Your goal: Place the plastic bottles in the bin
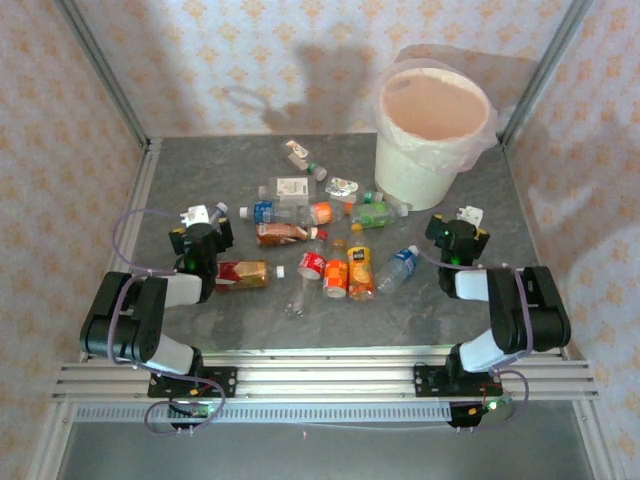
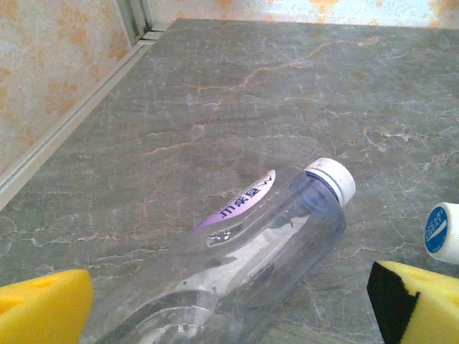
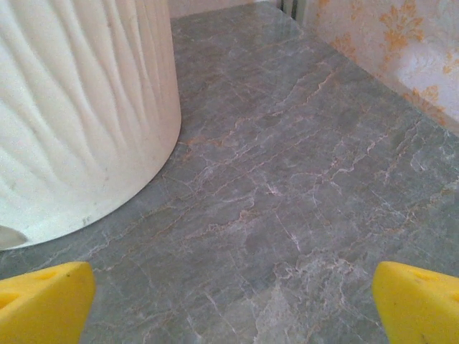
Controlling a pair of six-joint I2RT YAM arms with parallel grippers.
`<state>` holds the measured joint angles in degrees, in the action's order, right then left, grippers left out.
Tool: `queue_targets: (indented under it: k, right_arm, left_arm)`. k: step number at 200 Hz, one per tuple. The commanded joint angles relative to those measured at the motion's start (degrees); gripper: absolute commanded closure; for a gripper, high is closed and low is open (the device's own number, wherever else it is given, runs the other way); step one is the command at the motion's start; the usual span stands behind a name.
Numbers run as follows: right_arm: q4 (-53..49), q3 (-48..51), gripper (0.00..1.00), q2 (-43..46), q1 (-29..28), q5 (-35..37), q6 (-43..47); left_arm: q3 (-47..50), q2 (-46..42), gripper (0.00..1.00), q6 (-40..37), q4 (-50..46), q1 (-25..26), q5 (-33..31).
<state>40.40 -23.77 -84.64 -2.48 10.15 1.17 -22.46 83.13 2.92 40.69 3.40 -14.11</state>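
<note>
Grey veined stone covers the table (image 1: 200,160), and pale wallpaper (image 1: 60,120) with an orange flower pattern closes it in on three sides; the bin (image 1: 415,170), a white bucket with a pinkish bag (image 1: 435,105) folded over its rim, stands at the far right corner; the bottles (image 1: 330,240) lie scattered on the stone at the middle, to the left of the bin and nearer to me, with orange, red, green, blue, brown and white labels, all too small from above to read; my left pincer (image 1: 208,212) sits at the left edge of that scatter, its jaws spread wide, and from its wrist I see my yellow pads (image 2: 43,308) far apart with a clear bottle (image 2: 272,236) lying slantwise between them, white cap (image 2: 331,177) pointing away from me; I cannot tell whether either pad touches it; its label (image 2: 240,206) is white and purple with dark characters that I cannot make out at this slant; just right of it shows another white cap (image 2: 442,231) bearing a round blue mark with tiny white print, also unreadable; my right pincer (image 1: 468,215) stands open too, holding nothing, near the foot of the bin; from its wrist the bin's wavy ribbed wall (image 3: 79,107) rises at the left, with bare stone between my pads (image 3: 419,301).
</note>
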Motion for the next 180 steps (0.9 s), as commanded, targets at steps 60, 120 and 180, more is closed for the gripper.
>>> queue_targets:
  k: [60, 120, 180]
  right_arm:
    - [-34.92, -12.41, 0.01, 17.71, -0.16, -2.29, -13.98]
    - [-52.80, -17.89, 0.01, 19.79, -0.16, -15.32, -23.97]
    - [-61.54, -24.52, 0.01, 17.14, -0.16, -21.63, -25.52]
  left_arm:
    - [-16.72, -18.66, 0.00, 18.60, -44.38, 0.18, -8.46]
    - [-26.80, -18.33, 0.00, 50.07, -77.86, 0.20, 1.82]
    - [-21.93, -20.59, 0.00, 73.04, -81.66, 1.69, 16.33]
